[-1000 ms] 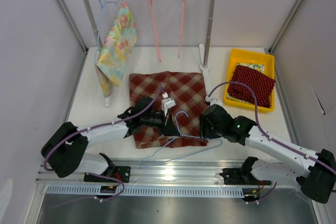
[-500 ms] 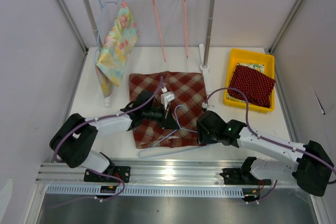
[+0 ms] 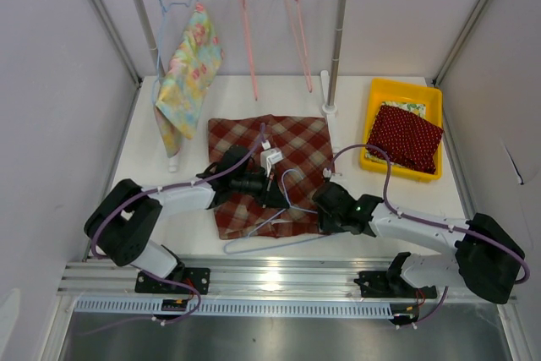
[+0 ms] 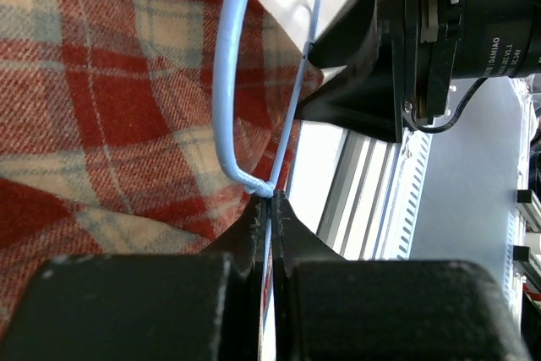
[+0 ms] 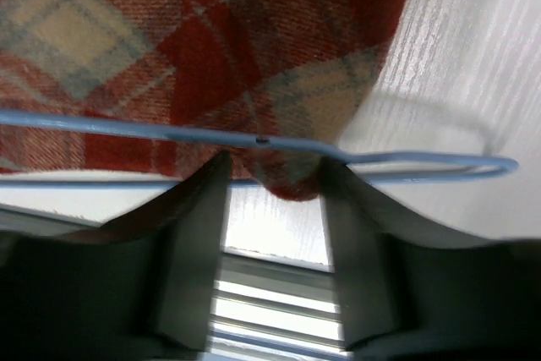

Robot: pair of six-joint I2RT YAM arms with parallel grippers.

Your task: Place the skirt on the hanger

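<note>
Hanger runs off the left edge at the right wrist, right gripper just blur; from above, left arm and right arm leave the plaid skirt's near hem mostly uncovered.

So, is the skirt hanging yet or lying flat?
The skirt lies flat on the table; blue hanger rests across it, pinched by left gripper.

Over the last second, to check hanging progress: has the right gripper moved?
Yes. The right gripper moved down onto the plaid skirt's near-right corner.

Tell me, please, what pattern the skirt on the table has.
The skirt is red plaid, clearest in left wrist view.
</note>
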